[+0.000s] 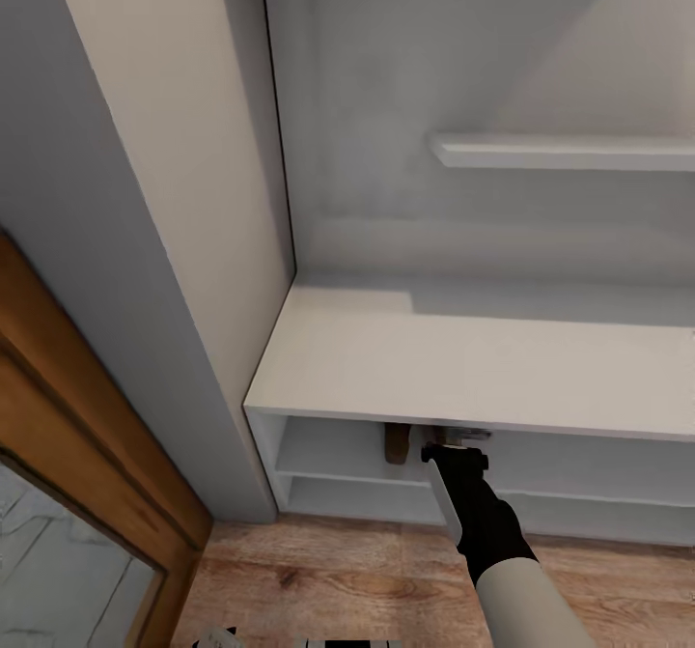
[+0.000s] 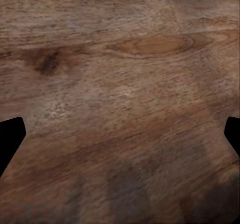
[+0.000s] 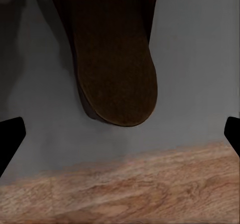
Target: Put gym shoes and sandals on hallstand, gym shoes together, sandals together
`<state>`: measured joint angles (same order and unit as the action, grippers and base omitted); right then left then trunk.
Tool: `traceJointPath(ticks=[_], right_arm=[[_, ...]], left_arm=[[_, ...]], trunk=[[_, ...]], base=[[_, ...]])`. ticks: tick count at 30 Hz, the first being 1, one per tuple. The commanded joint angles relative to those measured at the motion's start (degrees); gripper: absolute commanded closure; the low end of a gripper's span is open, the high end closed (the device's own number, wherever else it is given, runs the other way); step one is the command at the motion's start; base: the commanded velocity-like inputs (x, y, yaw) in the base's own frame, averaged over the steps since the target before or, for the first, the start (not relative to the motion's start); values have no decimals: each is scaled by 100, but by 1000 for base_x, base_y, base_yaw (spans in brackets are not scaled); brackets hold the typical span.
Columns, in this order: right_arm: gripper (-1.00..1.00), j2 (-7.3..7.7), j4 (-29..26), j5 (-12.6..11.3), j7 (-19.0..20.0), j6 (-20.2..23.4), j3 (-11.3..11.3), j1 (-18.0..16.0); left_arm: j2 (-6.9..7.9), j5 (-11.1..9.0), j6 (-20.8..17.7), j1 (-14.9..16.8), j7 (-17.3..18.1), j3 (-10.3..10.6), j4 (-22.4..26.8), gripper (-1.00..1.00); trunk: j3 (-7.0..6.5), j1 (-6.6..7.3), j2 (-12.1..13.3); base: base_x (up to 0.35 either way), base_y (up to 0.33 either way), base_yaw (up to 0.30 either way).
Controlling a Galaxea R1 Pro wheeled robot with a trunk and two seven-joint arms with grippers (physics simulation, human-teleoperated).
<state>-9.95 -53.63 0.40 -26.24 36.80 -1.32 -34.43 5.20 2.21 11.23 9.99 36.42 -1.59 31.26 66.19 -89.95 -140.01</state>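
Under the hallstand (image 1: 463,368) top, the spread right end effector (image 1: 454,453) faces a sandal (image 3: 112,58).

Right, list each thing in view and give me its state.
Sandal: lying on the rack's white shelf, not gripped.
Shoe rack: top bare, a sandal on its upper shelf.
Right claw: open, at the shelf's front edge.
Left claw: open, empty, over the wood floor.
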Motion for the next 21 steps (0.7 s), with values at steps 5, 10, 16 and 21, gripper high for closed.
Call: traceJointPath(ticks=[5,10,16,21], right_arm=[[-100,-4,-2,3,-8,29,-9,-2],[-100,-4,15,3,-5,29,-9,-2],[-100,-4,121,3,-4,29,-9,-2],[-100,-4,213,3,-4,28,-9,-2]], left_arm=[[-1,25,29,3,23,-17,5,-100],[-1,25,29,3,23,-23,18,-100],[0,23,29,3,23,-43,36,-100],[7,-3,29,3,23,-55,48,-100]], trunk=[[5,3,-2],[5,3,-2],[5,3,-2],[5,3,-2]], base=[[-251,0,0],[-313,0,0],[-330,0,0],[-335,-6,0]])
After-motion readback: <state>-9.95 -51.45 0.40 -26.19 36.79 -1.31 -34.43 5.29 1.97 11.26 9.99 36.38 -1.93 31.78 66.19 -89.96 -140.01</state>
